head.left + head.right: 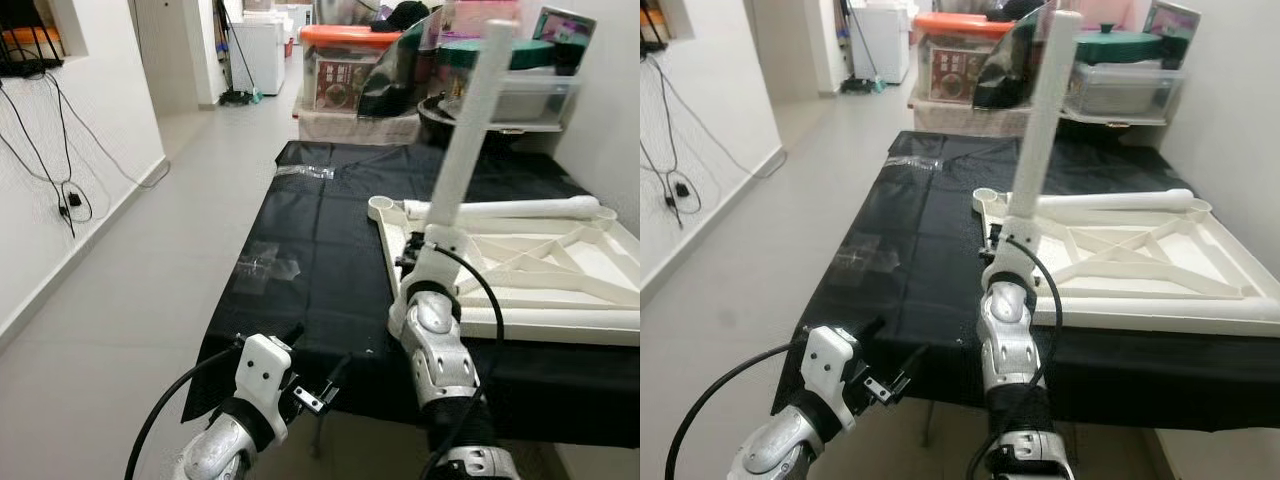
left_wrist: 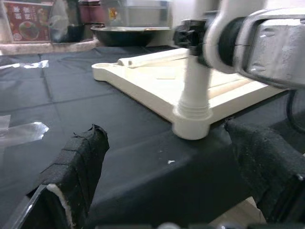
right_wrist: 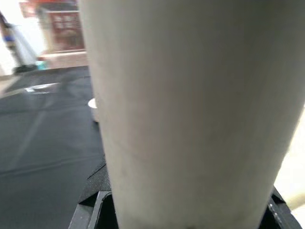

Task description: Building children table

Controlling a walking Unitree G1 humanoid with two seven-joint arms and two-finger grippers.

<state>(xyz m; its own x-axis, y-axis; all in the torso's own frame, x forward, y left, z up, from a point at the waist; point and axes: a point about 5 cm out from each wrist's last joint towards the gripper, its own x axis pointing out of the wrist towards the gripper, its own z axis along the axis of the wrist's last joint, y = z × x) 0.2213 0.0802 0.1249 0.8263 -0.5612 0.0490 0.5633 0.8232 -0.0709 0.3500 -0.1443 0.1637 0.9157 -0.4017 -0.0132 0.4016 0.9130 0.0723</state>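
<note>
I've got the right tool [image 1: 425,252] clenched on a white table leg [image 1: 470,120], low on the leg, just above where it meets the near-left corner socket [image 2: 191,128] of the upturned white tabletop [image 1: 560,300]. The leg stands nearly upright w/ a slight tilt; its threaded end sits in that socket per the left wrist view. In the right wrist view the leg [image 3: 190,109] is right up against the lens, pinched between the black pads.

The tabletop lies underside up on the right half of the desk [image 1: 320,260], which is covered w/ a black cloth. I can see its cross ribs and raised rim. A 2nd leg [image 1: 500,209] lies flat across the tabletop's far edge, and a round socket [image 1: 381,207] at the far-left corner sits empty.

My left tool [image 1: 318,385] hangs low at the desk's near edge, well apart from the tabletop, fingers [image 2: 78,167] spread w/ nothing between them.

On the cloth, left of the tabletop, is a patch of clear tape or plastic [image 1: 265,268]; another strip [image 1: 305,171] lies near the far edge. Beyond the desk: storage bins w/ an orange lid [image 1: 350,37] and a clear tub [image 1: 530,95]. Black cables [image 1: 68,195] trail down the left wall.
</note>
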